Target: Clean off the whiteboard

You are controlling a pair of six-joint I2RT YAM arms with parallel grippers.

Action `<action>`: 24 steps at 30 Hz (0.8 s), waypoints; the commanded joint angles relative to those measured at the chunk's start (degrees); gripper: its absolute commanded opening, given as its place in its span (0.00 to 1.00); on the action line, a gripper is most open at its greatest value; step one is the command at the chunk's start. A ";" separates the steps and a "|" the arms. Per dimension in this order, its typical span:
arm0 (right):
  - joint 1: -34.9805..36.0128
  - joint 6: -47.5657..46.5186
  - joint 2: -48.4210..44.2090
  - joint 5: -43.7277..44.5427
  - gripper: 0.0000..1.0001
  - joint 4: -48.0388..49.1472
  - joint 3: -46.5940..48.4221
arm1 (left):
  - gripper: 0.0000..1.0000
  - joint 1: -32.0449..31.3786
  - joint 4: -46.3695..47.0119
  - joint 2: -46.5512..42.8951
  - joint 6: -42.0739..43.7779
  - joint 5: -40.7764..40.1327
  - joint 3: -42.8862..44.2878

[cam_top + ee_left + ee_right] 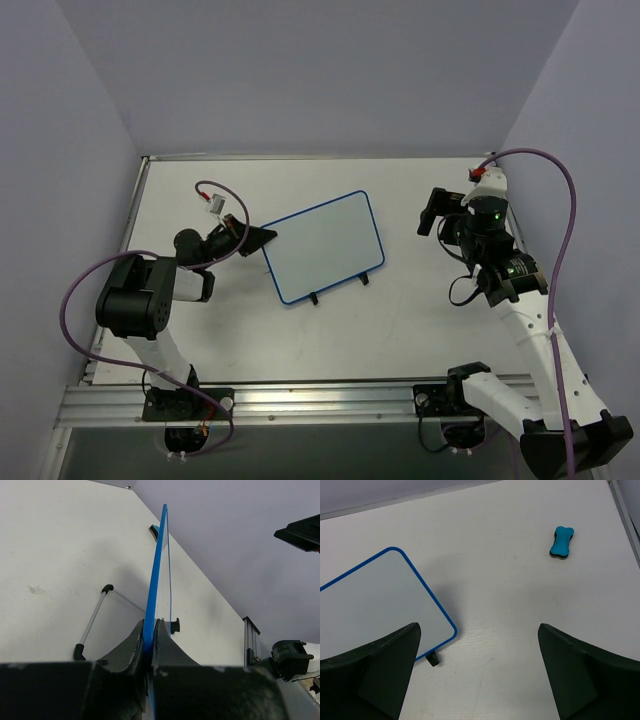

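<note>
The whiteboard point(325, 245) lies tilted in the middle of the table, blue-framed, its white face showing no marks. My left gripper point(262, 237) is shut on its left edge. In the left wrist view the blue frame point(156, 575) runs edge-on between the two black fingers of that gripper point(148, 626). My right gripper point(440, 215) hovers to the right of the board, open and holding nothing. In the right wrist view the board's corner point(375, 605) and a black foot point(434, 659) sit left of the open gripper point(478, 626).
A small blue bone-shaped eraser point(562, 542) lies on the table beyond the right gripper, near the table's edge. A grey rod with black ends point(92, 622) rests under the board. Walls close in the table on three sides.
</note>
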 commanded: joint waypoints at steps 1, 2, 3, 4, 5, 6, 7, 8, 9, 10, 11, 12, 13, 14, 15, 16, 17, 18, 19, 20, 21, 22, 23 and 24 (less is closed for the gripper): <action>0.72 -0.72 -0.32 0.13 1.00 1.18 0.85 | 0.07 1.36 12.77 -1.15 12.76 -2.30 -2.47; 0.81 -0.72 -0.40 0.22 1.00 1.09 0.85 | 0.07 1.62 12.77 -1.42 12.76 -2.30 -2.47; 0.72 -0.72 -0.40 0.22 1.00 1.18 0.85 | 0.07 1.88 12.77 -1.51 12.68 -2.39 -2.65; 0.81 -0.72 -0.40 0.22 1.00 1.09 0.77 | 0.07 1.97 12.77 -1.86 12.59 -2.39 -2.74; 0.72 -0.72 -0.40 0.22 1.00 1.18 0.76 | 0.07 2.06 12.77 -2.13 12.59 -2.57 -2.91; 0.81 -0.72 -0.40 0.22 1.00 1.09 0.68 | 0.07 2.32 12.77 -2.21 12.59 -3.09 -3.18; 0.72 -0.72 -0.49 0.31 1.00 1.09 0.68 | 0.08 2.50 12.77 -2.48 12.67 -3.09 -3.26; 0.81 -0.72 -0.58 0.40 1.00 1.18 0.68 | 0.08 2.68 12.77 -2.57 12.59 -3.27 -3.53; 0.89 -0.72 -0.58 0.40 1.00 1.01 0.68 | 0.08 2.77 12.77 -2.65 12.50 -3.44 -3.62; 0.81 -0.72 -0.67 0.57 1.00 1.00 0.68 | 0.09 2.77 12.77 -2.66 12.50 -3.18 -3.44; 0.81 -0.72 -0.67 0.49 1.00 1.00 0.68 | 0.11 2.77 12.77 -2.57 12.33 -3.10 -3.44; 0.98 -0.72 -0.67 0.49 1.00 1.00 0.68 | 0.12 2.77 12.77 -2.39 11.98 -2.83 -3.09; 0.98 -0.72 -0.67 0.49 1.00 1.00 0.68 | 0.13 2.68 12.77 -1.96 11.80 -2.13 -2.83; 0.98 -0.72 -0.67 0.49 1.00 1.00 0.68 | 0.15 2.68 12.77 -1.69 11.62 -2.04 -2.65; 0.98 -0.72 -0.67 0.57 1.00 1.00 0.59 | 0.18 2.68 12.77 -1.51 11.53 -1.95 -2.65; 0.98 -0.72 -0.76 0.57 1.00 1.09 0.59 | 0.21 2.50 12.77 -1.16 11.45 -1.69 -2.48; 1.07 -0.72 -0.76 0.66 1.00 1.01 0.50 | 0.24 2.42 12.77 -1.07 11.44 -1.51 -2.39; 0.98 -0.72 -0.76 0.66 1.00 1.00 0.50 | 0.28 2.24 12.77 -0.90 11.44 -1.43 -2.39; 0.98 -0.72 -0.76 0.75 1.00 1.00 0.50 | 0.35 2.15 12.77 -0.72 11.44 -1.51 -2.39; 1.07 -0.72 -0.76 0.75 1.00 1.00 0.50 | 0.37 1.89 12.77 -0.72 11.53 -1.51 -2.30; 1.07 -0.81 -0.76 0.75 1.00 1.00 0.59 | 0.38 1.89 12.77 -0.72 11.53 -1.95 -2.39; 1.16 -0.81 -0.84 0.84 1.00 1.00 0.50 | 0.40 1.80 12.68 -0.72 11.62 -2.21 -2.65; 1.16 -0.81 -0.84 0.84 1.00 1.00 0.50 | 0.41 1.80 12.77 -0.72 11.71 -1.95 -2.56; 1.07 -0.81 -0.84 0.84 1.00 1.00 0.41 | 0.41 1.71 12.68 -0.81 11.71 -1.86 -2.56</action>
